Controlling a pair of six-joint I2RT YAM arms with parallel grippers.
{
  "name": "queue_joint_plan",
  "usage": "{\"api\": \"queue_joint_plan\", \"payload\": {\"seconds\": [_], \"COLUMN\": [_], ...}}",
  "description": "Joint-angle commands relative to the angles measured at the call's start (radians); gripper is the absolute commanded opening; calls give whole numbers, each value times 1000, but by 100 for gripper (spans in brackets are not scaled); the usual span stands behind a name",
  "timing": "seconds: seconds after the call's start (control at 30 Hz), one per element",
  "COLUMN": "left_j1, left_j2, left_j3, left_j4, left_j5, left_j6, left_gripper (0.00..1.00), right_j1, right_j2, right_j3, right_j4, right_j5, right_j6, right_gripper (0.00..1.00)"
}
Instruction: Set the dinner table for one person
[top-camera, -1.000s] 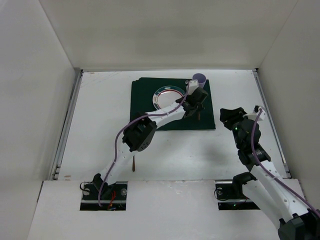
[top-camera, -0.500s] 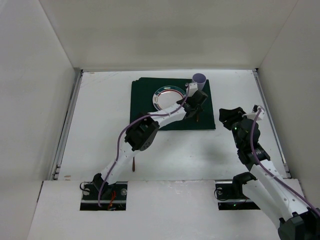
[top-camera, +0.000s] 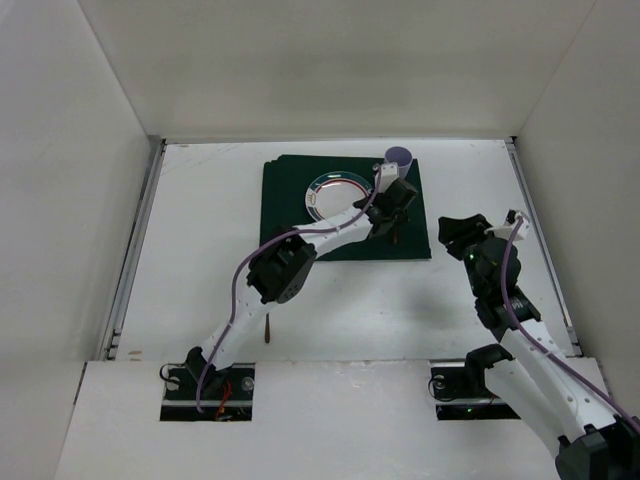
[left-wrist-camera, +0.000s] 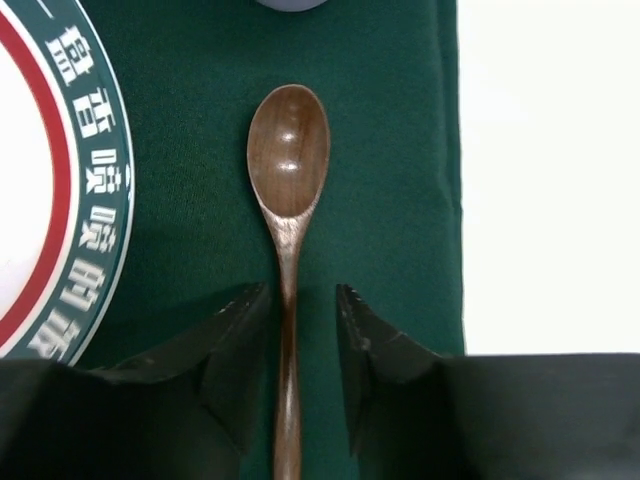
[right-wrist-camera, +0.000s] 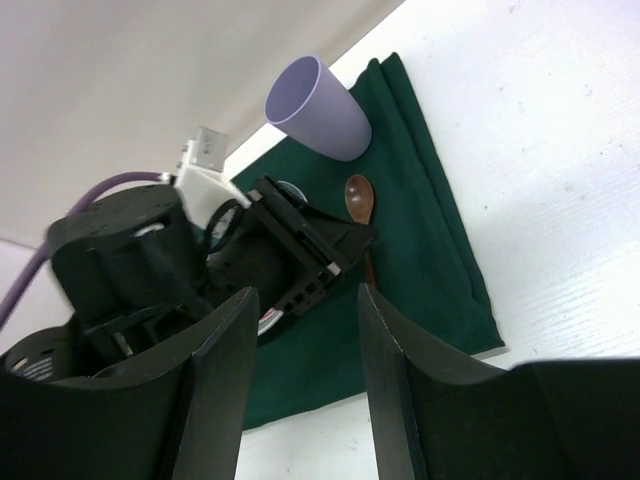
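A brown wooden spoon (left-wrist-camera: 288, 150) lies flat on the dark green placemat (left-wrist-camera: 400, 150), to the right of the red-and-teal rimmed plate (left-wrist-camera: 70, 160), its bowl pointing toward the purple cup (right-wrist-camera: 320, 108). My left gripper (left-wrist-camera: 300, 290) straddles the spoon's handle with its jaws a little open; the right finger (left-wrist-camera: 365, 335) stands clear of the wood. From above, the left gripper (top-camera: 392, 218) hovers over the placemat's (top-camera: 290, 215) right side on the white dinner table (top-camera: 200, 230). My right gripper (right-wrist-camera: 305, 295) is open with nothing in it, right of the mat.
A second brown utensil (top-camera: 267, 328) lies on the table near the left arm's lower link. White walls enclose the table at the back and both sides. The cup (top-camera: 398, 157) stands at the mat's far right corner, close behind the left gripper.
The left jaws have parted from the spoon's handle, leaving the spoon lying on the placemat. Both arms have hardly shifted.
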Motion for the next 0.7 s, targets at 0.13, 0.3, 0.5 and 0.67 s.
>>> {"api": "queue_joint_plan", "payload": {"seconds": [0.13, 0.3, 0.5, 0.67], "left_j1": [17, 25, 33, 5], "left_j2": [-374, -666, -1101, -1355], "left_j3": [-197, -573, -1074, -1306], "left_j4": [106, 184, 61, -234], "left_j5": [12, 1, -101, -215], "left_j6": [72, 132, 149, 45], "left_gripper": [37, 37, 37, 37], "right_j1": [-10, -6, 7, 31], "right_j2": [-1, -5, 45, 102], "right_j3": [1, 6, 26, 38], "right_j4": [69, 69, 69, 92], "right_j5": [-10, -12, -35, -62], "right_j6": [8, 4, -4, -12], "right_gripper": [50, 40, 25, 32]}}
